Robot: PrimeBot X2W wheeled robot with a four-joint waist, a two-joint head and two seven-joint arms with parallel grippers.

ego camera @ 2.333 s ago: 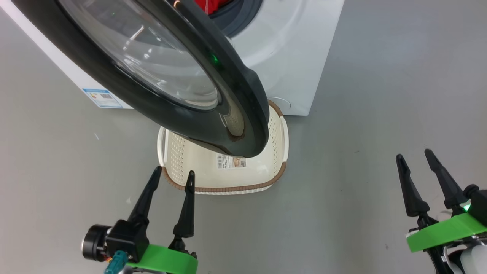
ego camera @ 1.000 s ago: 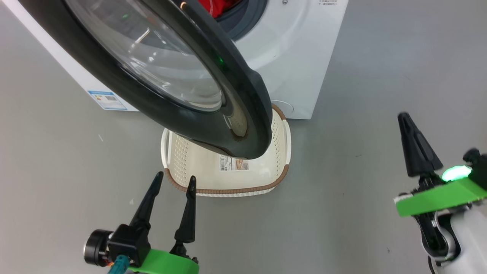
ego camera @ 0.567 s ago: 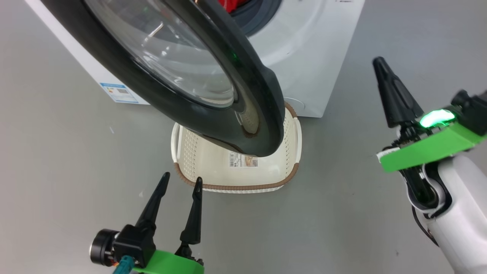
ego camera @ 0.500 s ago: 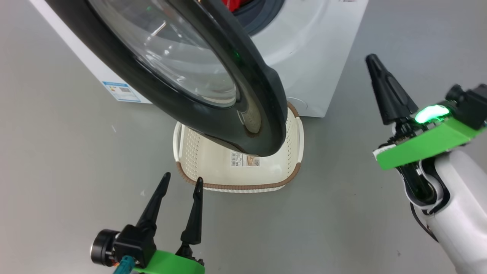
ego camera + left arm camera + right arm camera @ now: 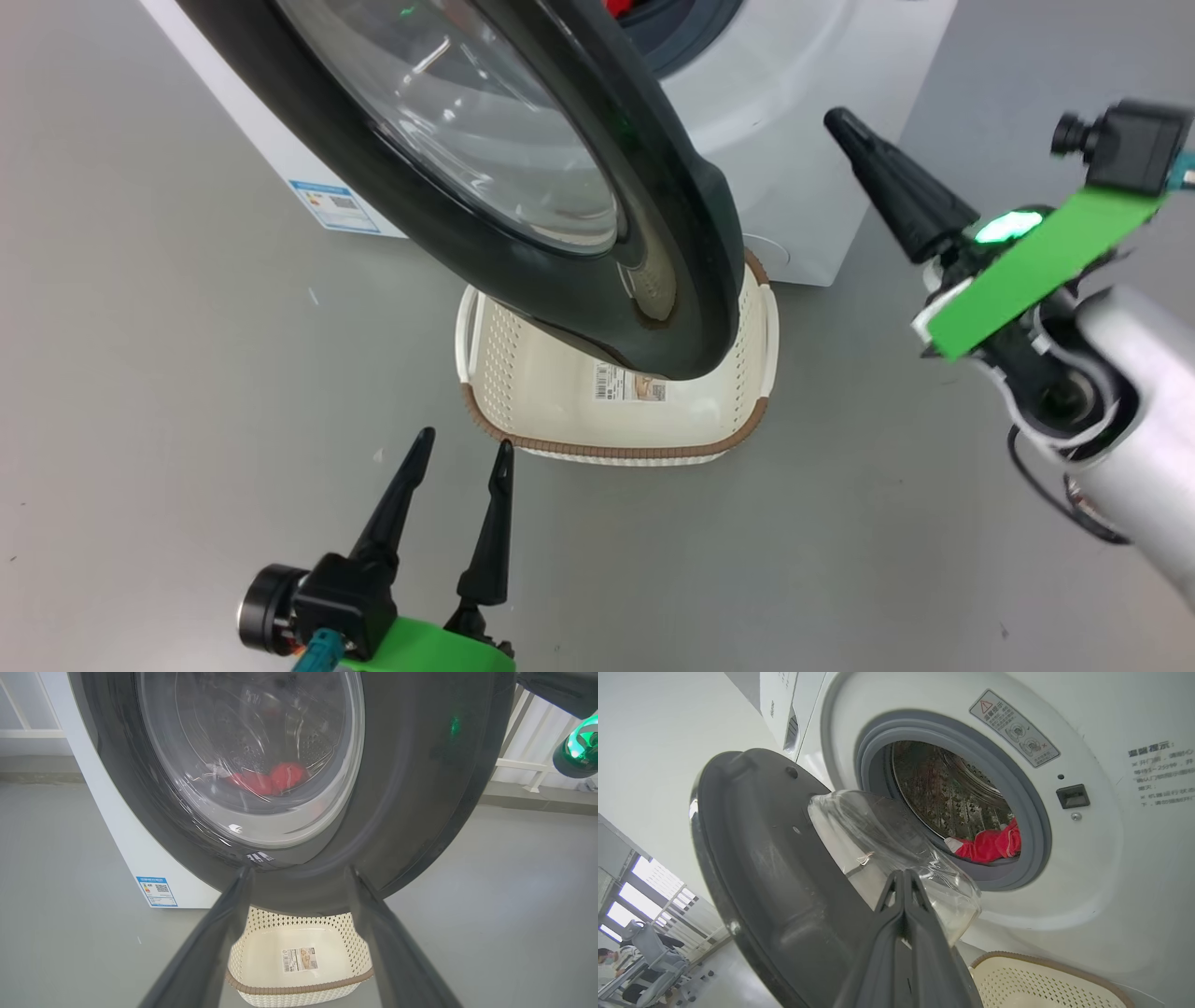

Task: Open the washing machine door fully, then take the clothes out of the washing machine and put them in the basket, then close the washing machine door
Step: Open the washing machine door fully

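The washing machine door (image 5: pixel 691 280), a black rim around bulging glass, stands swung out partway over the basket (image 5: pixel 616 450). Behind it is the white washing machine (image 5: pixel 794 187). My left gripper (image 5: pixel 466 441) is open and low, just in front of the basket's near rim; its wrist view faces the door (image 5: pixel 420 788) with the basket (image 5: pixel 299 989) below. My right gripper (image 5: pixel 834 118) is shut on nothing and raised to the right of the door, in front of the machine. In its wrist view the gripper (image 5: pixel 902 873) points at the door's glass bowl (image 5: pixel 896 835). Red clothes (image 5: pixel 994 842) lie in the drum.
The basket holds nothing but a paper sticker (image 5: pixel 630 383). A blue label (image 5: pixel 338 203) marks the machine's lower front. Bare grey floor (image 5: pixel 187 373) spreads to the left and right. Far off in the right wrist view stands an office chair (image 5: pixel 649 947).
My right gripper has shut and risen from low at the right toward the machine's front. The head camera has shifted. The left gripper stays open and low.
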